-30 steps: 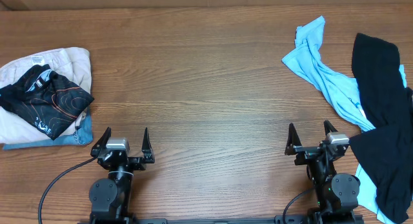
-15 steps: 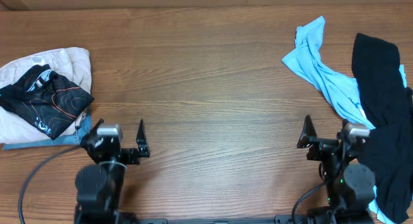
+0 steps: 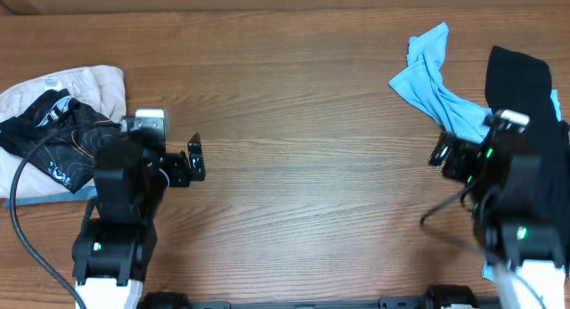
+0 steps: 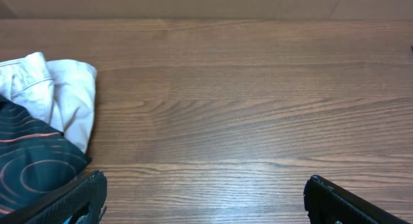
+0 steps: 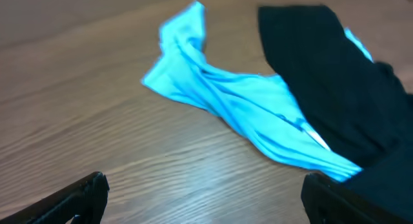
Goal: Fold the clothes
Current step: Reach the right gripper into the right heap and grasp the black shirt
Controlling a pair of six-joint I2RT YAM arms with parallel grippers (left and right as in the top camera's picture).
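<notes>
A crumpled light blue garment lies at the table's right, partly under a black garment; both show in the right wrist view, blue and black. My right gripper is open and empty, just short of the blue cloth; overhead it sits at the cloth's near edge. At the left lies a pile: a black patterned garment on a cream one. My left gripper is open and empty over bare wood, right of that pile.
A blue folded piece peeks out under the left pile. Wooden table between the two heaps. A black cable trails from the left arm along the front left.
Both arms have risen and reached forward from the table's front edge. The left went toward the left pile, the right toward the blue and black garments.
</notes>
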